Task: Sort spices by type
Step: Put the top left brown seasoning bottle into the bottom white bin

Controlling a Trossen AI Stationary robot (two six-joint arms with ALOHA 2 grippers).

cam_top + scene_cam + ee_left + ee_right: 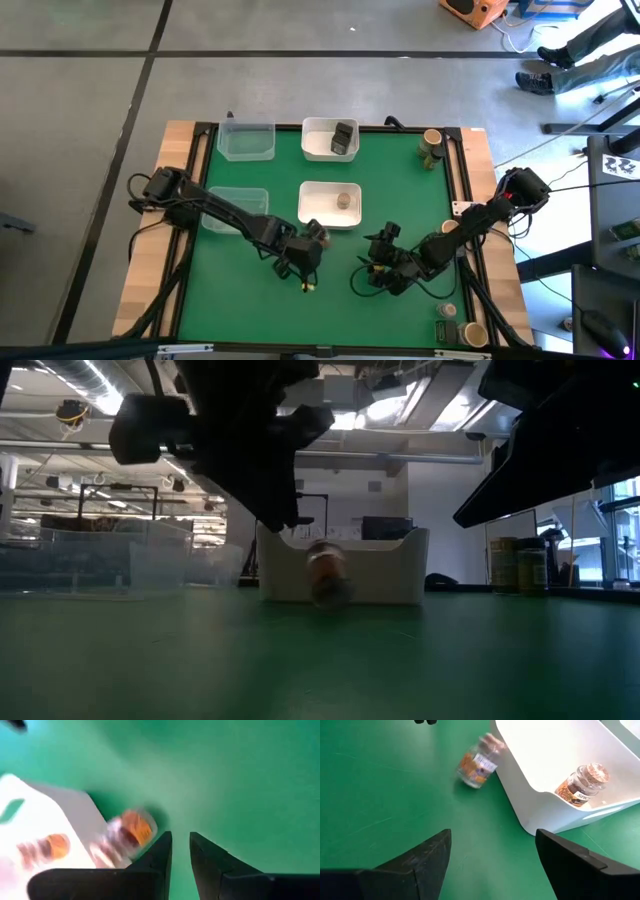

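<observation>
Left end effector [180, 851]: hovering over the green counter [250, 300], its dark fingers nearly together and gripping nothing.
Loose jar [479, 761]: tilted in mid-air over the felt-like green, right against the near tray's [540, 795] outer wall, just beside those fingers.
Handling: probably light and rigid; a smooth round body that is likely rolling if nudged, so squeezing across the label looks safest.
Right end effector [492, 855]: waiting nearby, fingers standing wide, empty.
Sorted jar [582, 782]: resting tilted inside that glossy white tray, cork-coloured top showing.
Far tray [318, 140]: holding a dark boxy tin [344, 137].
</observation>
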